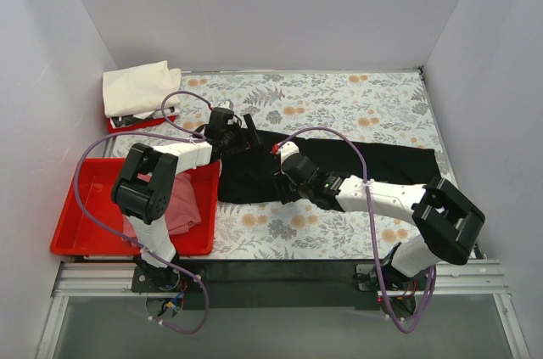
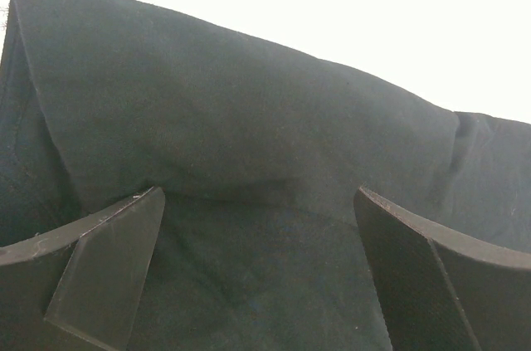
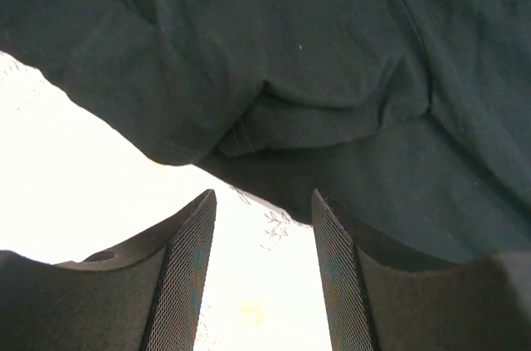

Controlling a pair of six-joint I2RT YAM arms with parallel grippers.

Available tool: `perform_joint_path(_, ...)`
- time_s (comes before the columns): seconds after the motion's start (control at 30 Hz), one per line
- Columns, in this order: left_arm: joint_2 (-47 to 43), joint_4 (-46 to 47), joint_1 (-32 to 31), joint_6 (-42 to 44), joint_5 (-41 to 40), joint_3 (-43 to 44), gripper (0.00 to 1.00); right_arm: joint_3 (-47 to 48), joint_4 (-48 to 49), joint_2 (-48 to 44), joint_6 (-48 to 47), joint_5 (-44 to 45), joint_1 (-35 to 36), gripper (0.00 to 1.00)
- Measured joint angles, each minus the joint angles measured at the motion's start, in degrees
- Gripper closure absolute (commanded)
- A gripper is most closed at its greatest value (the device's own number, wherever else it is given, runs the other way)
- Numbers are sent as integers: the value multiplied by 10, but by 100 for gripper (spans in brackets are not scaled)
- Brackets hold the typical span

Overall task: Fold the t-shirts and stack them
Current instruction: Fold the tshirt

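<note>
As black t-shirt [image 1: 382, 159] lies on floral table [image 1: 339, 96], walls [image 1: 271, 2] white; left end effector [image 2: 257, 206] wide, right end effector [image 3: 264, 202] ajar, empty.

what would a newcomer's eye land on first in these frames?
The black t-shirt stretched across the middle of the floral table, with both arms reaching onto its left half. The left gripper and right gripper are open, and neither holds anything. Next comes the bright red tray at the near left holding the pink t-shirt, then the cream-white t-shirt in the far-left corner.
</note>
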Motion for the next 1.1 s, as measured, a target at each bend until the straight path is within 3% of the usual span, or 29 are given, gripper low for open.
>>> perform_joint_path(0.73, 0, 0, 0, 3, 0, 0, 9, -25, 127, 56, 43, -42, -33, 62)
perform_joint_path(1.1, 0, 0, 0, 4, 0, 0, 9, -43, 165, 76, 53, -78, -42, 75)
